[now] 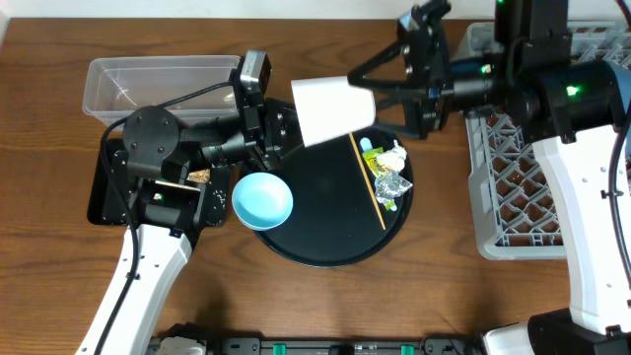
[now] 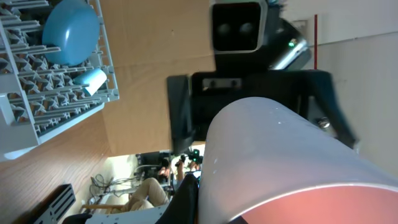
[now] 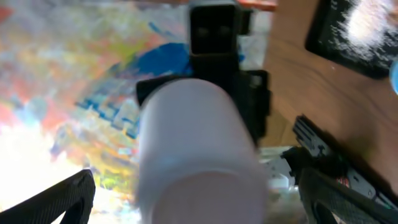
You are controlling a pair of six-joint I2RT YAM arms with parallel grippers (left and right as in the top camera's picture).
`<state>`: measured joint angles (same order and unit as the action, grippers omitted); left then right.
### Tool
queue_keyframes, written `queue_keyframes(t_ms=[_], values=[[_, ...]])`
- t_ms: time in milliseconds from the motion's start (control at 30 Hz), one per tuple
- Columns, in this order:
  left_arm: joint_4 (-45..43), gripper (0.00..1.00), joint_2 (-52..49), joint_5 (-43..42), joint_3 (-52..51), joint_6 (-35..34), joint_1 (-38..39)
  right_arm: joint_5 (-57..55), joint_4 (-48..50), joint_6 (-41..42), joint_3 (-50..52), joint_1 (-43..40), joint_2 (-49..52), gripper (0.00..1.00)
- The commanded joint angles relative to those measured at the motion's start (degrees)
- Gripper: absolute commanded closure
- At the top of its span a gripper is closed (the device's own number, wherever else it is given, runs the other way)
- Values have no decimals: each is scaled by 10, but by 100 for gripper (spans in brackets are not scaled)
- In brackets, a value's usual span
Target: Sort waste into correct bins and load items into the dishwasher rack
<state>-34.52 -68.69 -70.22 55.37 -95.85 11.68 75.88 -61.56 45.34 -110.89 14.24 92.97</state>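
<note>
Round tray (image 1: 315, 232) holds blue bowl (image 1: 262, 199) (wrappers (image 1: 390, 184) too).

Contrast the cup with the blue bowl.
The cup is white outside; the bowl is light blue. The cup hangs tipped sideways in the left gripper; the bowl sits upright on the round tray. The cup is deep; the bowl is shallow. Both are round, open dishes.

no text, label, brand, number or sign can be read anywhere in these views.
</note>
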Motion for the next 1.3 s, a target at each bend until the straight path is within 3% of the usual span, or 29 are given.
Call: queue_keyframes(t_ms=[0, 333, 600, 1267], values=[[-5, 94, 2, -9, 6, 2, -3, -28, -31, -75, -1, 9, 4, 1], [-4, 94, 1, -5, 6, 2, -3, -28, -28, -75, 0, 28, 4, 1], [-4, 94, 1, -5, 6, 2, -3, 0, 61, 3, 0, 31, 4, 5], [-5, 94, -20, -14, 6, 2, -12, -8, 38, -17, 0, 43, 4, 22]])
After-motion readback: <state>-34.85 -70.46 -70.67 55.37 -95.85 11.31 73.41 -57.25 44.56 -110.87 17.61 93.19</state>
